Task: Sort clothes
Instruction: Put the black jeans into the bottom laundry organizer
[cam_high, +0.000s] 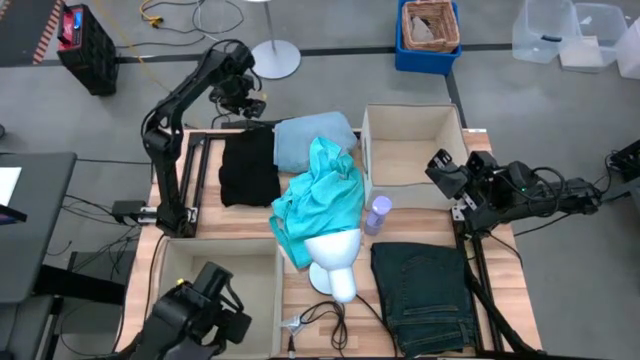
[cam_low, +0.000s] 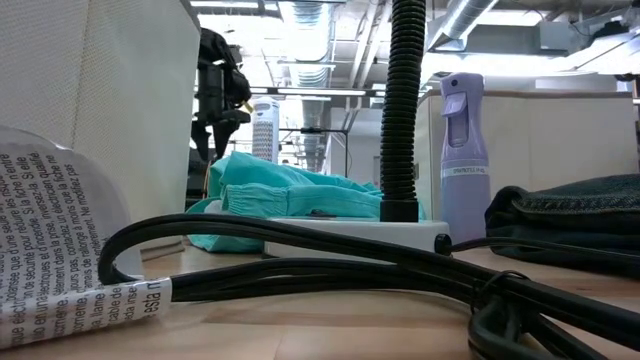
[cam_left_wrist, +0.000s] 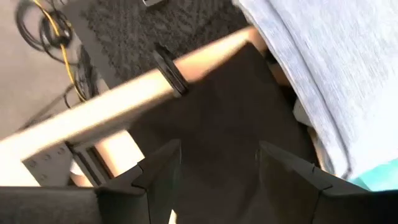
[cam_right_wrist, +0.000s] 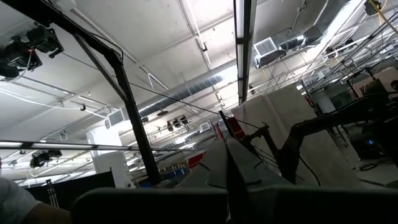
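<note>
The black soft garment (cam_high: 249, 168) lies folded directly beneath the left end effector (cam_high: 240, 103), whose fingers stand apart over its far edge. The right end effector (cam_high: 443, 168) waits pressed together, off to the side. A shallow pinch could snag the neighbouring pale blue cloth (cam_high: 305, 138) too.

A robotics lab in an industrial hall: exposed ducts (cam_right_wrist: 186, 87) and strip lights (cam_right_wrist: 241, 37) overhead, grey concrete floor (cam_high: 330, 85), loose cables (cam_high: 170, 15), storage bins (cam_high: 545, 30) and a wooden table (cam_high: 250, 225) with framed arm mounts.
</note>
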